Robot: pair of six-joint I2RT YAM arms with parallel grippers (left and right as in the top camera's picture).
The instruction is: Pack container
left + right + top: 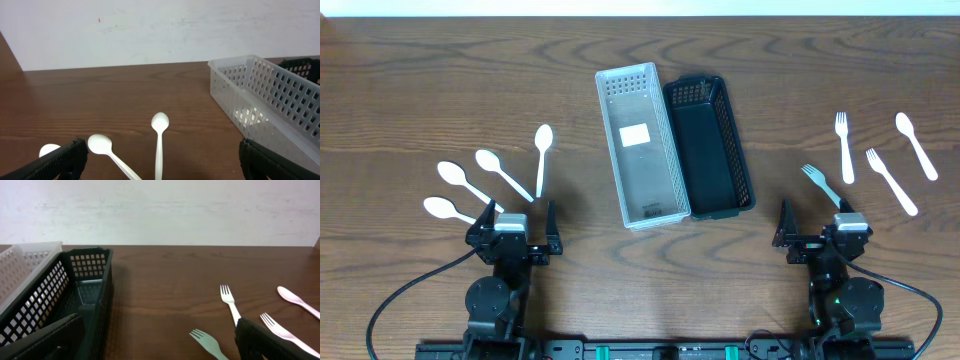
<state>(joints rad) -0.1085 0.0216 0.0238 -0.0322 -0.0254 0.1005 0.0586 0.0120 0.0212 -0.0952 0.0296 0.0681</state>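
A white slotted basket point(638, 145) and a black slotted basket point(712, 148) lie side by side at the table's middle; both look empty. Several white plastic spoons point(542, 157) lie at the left, just beyond my left gripper point(517, 222), which is open and empty. In the left wrist view a spoon point(159, 137) lies between the fingers point(160, 162) and the white basket point(270, 100) is at the right. Two white forks point(843, 146), one teal fork and one spoon point(916, 146) lie at the right. My right gripper point(817, 232) is open and empty beside one fork point(210, 344); the black basket point(75, 292) is at its left.
A white label point(636, 135) lies on the white basket's floor. A white wall stands behind the table's far edge. Black cables run from both arm bases at the front edge.
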